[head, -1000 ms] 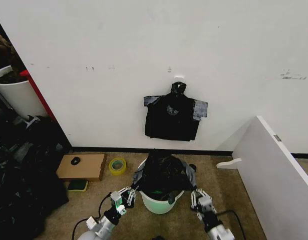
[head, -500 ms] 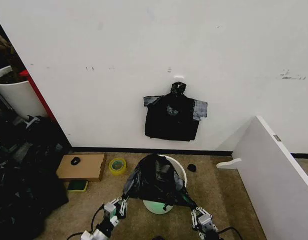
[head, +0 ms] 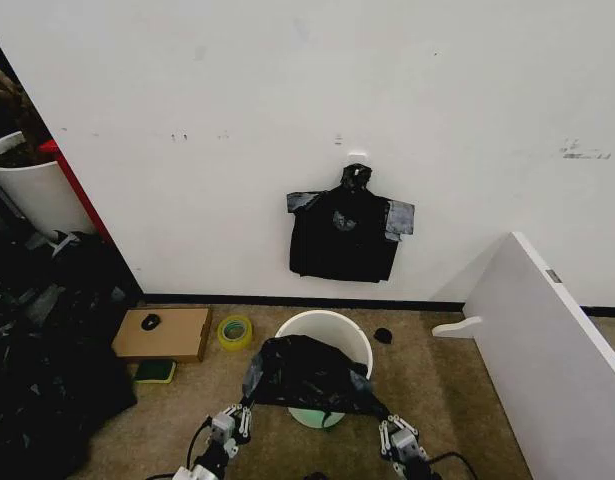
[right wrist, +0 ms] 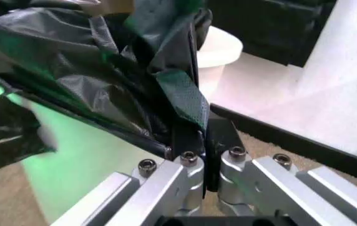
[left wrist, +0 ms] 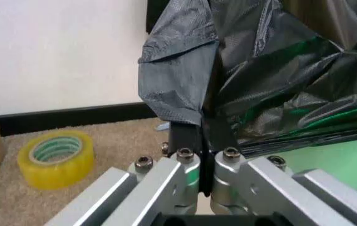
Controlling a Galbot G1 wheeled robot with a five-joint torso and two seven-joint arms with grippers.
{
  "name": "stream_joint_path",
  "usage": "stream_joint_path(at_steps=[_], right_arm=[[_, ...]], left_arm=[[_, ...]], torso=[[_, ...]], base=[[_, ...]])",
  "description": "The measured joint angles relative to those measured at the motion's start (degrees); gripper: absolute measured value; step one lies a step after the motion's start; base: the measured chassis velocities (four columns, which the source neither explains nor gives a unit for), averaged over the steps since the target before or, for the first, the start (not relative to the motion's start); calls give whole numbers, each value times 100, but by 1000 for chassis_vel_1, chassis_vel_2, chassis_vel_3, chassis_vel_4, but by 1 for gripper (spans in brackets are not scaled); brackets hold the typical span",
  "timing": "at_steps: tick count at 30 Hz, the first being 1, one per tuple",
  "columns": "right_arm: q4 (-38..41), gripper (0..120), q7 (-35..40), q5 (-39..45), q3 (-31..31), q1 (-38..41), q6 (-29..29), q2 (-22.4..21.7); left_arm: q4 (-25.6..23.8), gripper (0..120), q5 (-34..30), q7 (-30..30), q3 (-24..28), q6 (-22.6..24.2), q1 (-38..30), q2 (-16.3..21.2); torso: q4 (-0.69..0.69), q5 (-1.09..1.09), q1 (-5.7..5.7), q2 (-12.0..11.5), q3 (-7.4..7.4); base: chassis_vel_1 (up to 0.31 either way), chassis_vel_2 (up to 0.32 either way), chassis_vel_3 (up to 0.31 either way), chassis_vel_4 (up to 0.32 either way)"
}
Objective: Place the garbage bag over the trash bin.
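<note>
The garbage bag (head: 312,376) hangs stretched between the two claws, draped across the near part of the trash bin (head: 325,326), whose far rim stays uncovered. The bin stands on the tan carpet (head: 457,380) close to the white wall (head: 287,110).

The left claw (head: 230,424) is low at the near left of the bin, clenched on the bag's left edge; the left wrist view shows its fingers (left wrist: 185,141) pressed together with a fold of black plastic (left wrist: 178,89) pinched between them. The right claw (head: 397,438) is low at the near right of the bin, likewise clamped on the bag's right edge, with the film (right wrist: 122,80) running up from between its closed fingers (right wrist: 191,136) beside the bin's pale green-tinted wall (right wrist: 78,160).

A roll of yellow tape (head: 234,331) lies on the carpet just left of the bin, and a flat cardboard box (head: 165,333) lies farther left with a small dark object (head: 150,321) on top. A black bundle (head: 349,234) is taped to the wall above the bin. A heap of dark bags (head: 37,340) fills the far left, near a taller white bin (head: 32,190). A white panel (head: 547,330) leans at the right.
</note>
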Motion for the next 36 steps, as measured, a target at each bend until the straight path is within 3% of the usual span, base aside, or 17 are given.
stream_joint_path(at_steps=[5, 13, 14, 21, 23, 30, 32, 36], right_arm=[[-188, 0, -203, 240, -2, 137, 54, 28], [-359, 28, -1152, 932, 11, 204, 324, -13], [-307, 36, -1553, 1059, 48, 153, 398, -82], [-135, 60, -2572, 1425, 280, -22, 484, -426], [-125, 66, -2718, 1488, 320, -48, 507, -485], [-87, 93, -3333, 1493, 531, -259, 635, -756], [-73, 97, -3345, 1480, 541, -290, 652, -767], [20, 100, -3346, 1427, 567, -374, 704, -775]], left_arm=[[-62, 0, 53, 16, 0, 192, -37, -45], [-117, 0, 228, -37, -7, 371, 4, -90], [-195, 0, 228, -106, -13, 395, 30, -86], [-618, 0, 99, -129, -40, 524, 277, 77], [-667, 3, 105, -128, -45, 574, 330, 111], [-996, 33, 443, -357, -93, 948, 661, 260], [-1048, 36, 491, -427, -108, 974, 698, 276], [-1164, 53, 492, -465, -131, 968, 759, 290]], torso=[[-1, 0, 0, -1, 0], [0, 0, 0, -1, 0], [-1, 0, 0, -1, 0], [-1, 1, 0, -1, 0], [-1, 1, 0, -1, 0], [-1, 0, 0, -1, 0], [-1, 1, 0, -1, 0], [-1, 1, 0, 0, 0]], base=[[0, 0, 0, 0], [0, 0, 0, 0], [0, 0, 0, 0], [0, 0, 0, 0], [0, 0, 0, 0], [0, 0, 0, 0], [0, 0, 0, 0], [0, 0, 0, 0]])
